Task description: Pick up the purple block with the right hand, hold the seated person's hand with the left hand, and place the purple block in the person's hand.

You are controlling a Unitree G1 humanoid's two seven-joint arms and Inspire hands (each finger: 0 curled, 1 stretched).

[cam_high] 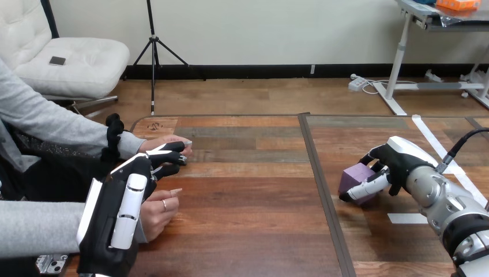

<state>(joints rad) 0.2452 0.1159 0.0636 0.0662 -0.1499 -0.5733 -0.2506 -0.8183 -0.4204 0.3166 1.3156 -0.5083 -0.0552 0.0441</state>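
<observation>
Head view, left to right. At the left edge a person's two grey-sleeved arms reach over the wooden table. The person's far hand lies flat on the boards, fingertips pointing right. The robot's left hand comes up from the bottom edge and covers the near side of it. Its fingers are bent round the near edge of that hand, and its thumb lies along the right side of the robot's own hand, so only the fingers reach the far hand. The person's near hand, loosely curled, rests against the right flank of the robot's left hand.

Mid-table is bare board. A dark seam runs front to back and divides the top.

Right of the seam the purple block sits on the table (tilted, one corner toward the seam). The robot's right hand is closed on it, with the dark fingers over the top and back and the white thumb across the front face. White tape strips lie on the boards just beyond and beside this hand.
</observation>
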